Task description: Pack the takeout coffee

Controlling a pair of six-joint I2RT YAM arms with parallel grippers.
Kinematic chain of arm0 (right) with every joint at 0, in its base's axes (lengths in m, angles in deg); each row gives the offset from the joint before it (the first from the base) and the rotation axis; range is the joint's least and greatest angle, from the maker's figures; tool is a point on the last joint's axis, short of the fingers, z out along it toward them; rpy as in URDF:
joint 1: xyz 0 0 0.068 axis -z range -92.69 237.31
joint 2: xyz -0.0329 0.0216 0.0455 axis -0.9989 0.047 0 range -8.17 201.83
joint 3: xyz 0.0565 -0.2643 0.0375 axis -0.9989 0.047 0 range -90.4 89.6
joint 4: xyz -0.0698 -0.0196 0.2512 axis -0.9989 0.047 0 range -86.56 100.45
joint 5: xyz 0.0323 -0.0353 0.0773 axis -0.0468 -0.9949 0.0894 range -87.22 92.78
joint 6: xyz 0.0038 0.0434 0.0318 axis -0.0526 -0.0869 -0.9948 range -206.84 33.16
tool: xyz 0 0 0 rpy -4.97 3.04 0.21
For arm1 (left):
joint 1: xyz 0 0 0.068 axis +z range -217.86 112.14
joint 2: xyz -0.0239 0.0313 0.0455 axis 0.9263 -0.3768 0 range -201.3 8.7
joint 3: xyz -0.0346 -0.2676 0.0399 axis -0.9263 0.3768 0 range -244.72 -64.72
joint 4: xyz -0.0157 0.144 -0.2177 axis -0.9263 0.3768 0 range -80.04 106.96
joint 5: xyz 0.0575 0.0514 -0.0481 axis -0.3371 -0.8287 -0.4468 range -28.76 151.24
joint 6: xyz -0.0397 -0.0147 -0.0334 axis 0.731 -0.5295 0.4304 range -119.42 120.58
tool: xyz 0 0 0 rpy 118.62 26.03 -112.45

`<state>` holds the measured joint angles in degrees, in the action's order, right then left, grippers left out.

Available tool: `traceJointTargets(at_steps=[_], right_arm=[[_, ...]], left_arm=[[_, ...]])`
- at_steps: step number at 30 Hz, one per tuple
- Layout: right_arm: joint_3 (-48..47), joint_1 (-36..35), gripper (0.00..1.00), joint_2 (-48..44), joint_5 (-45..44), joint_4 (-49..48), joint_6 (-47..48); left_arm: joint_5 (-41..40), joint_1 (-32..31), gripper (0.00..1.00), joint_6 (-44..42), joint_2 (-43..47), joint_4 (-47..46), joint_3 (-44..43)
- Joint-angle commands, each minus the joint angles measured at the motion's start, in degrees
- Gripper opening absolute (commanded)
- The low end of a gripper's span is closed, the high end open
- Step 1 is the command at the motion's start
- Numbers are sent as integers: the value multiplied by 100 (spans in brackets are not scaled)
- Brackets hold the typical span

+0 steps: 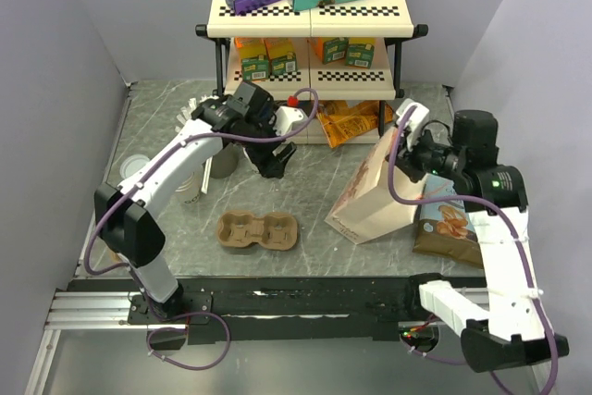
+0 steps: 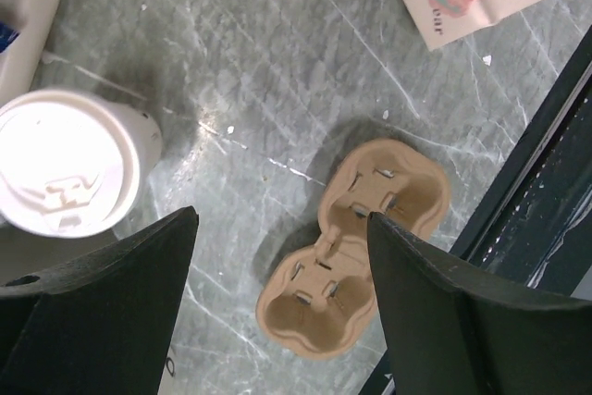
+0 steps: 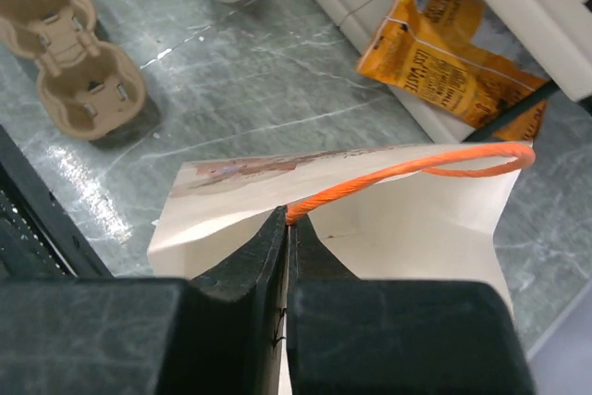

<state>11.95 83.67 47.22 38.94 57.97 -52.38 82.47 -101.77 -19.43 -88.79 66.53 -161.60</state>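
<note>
- Left gripper (image 2: 282, 219) hung wide open and empty above the cup carrier (image 2: 347, 247).
- Right gripper (image 3: 287, 228) was pinched shut on the paper bag (image 3: 407, 219) at its orange handle (image 3: 416, 166), hiding the rim there.
- Takeout coffee (image 2: 79, 164) stood lidded on the table beside the carrier, its base hidden behind a finger.
- Its dark side print, seen from the right wrist, was cropped and unreadable.

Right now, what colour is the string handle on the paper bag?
Orange. The string handle shows best in the right wrist view.
</note>
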Motion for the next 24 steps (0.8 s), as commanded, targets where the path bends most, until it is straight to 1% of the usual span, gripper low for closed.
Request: traceJointTargets(at_steps=[1, 3, 4, 5, 7, 10, 13, 16, 21, 22, 24], right_arm=[[-66, -400, 12, 173, -294, -196, 114], [-119, -550, 26, 269, -329, -153, 88], [-137, -576, 40, 287, -364, -170, -52], [-180, -585, 46, 305, -495, -196, -166], [-407, -585, 54, 340, -697, -223, -560], [-838, -585, 56, 314, -1163, -196, -1000], [-980, -585, 60, -63, -1576, -502, -1352], [-1050, -585, 61, -283, -1885, -513, -1723], [-709, -577, 68, -521, -2034, -48, -2108], [-630, -577, 69, -556, -2086, 249, -2223], [-297, -568, 75, -644, -2113, 383, -2512]], left_arm=[[197, 77, 80, 111, 450, -173, 11], [188, 113, 81, 120, 485, -182, 38], [188, 113, 81, 129, 486, -182, 38], [188, 121, 81, 129, 477, -191, 38], [232, 122, 82, 138, 442, -182, -23], [328, 122, 82, 164, 371, -164, -155], [399, 122, 82, 173, 284, -156, -269], [426, 122, 82, 190, 213, -156, -375], [276, 122, 83, 401, 126, -305, -472], [233, 122, 84, 480, 108, -375, -463], [171, 122, 84, 594, 81, -463, -437]])
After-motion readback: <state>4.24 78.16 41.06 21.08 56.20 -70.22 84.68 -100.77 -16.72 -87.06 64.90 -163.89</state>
